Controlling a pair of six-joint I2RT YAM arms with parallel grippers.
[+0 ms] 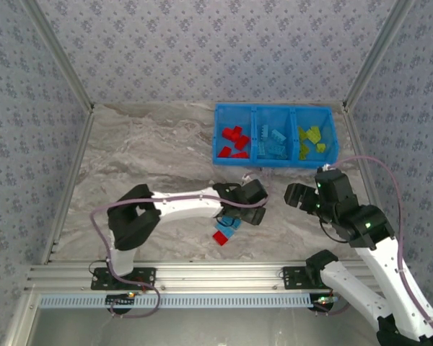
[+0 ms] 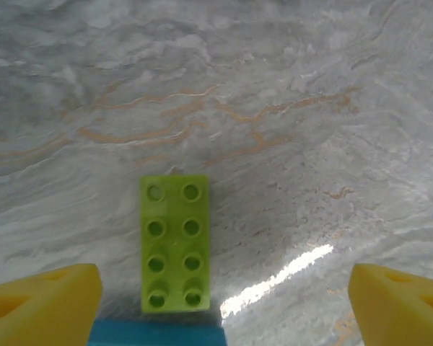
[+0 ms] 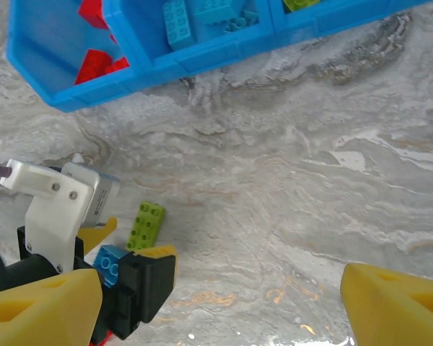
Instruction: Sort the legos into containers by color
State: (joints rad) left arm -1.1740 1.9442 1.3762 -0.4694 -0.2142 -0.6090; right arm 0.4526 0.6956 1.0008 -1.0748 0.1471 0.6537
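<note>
1 light blue lego lies half cut off beside the green lego.

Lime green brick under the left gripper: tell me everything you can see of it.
The lime green brick is a glossy plastic two-by-four, eight studs up, lying flat on the marble-look table. It sits between the left gripper's open yellow fingers, touching neither. A light blue brick lies at its near end; contact unclear.

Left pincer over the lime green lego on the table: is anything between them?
Nothing visible. The lime green lego lies flat on the table between the open fingers of the left pincer, untouched. A light blue lego sits right at its near end and might get caught on closing.
</note>
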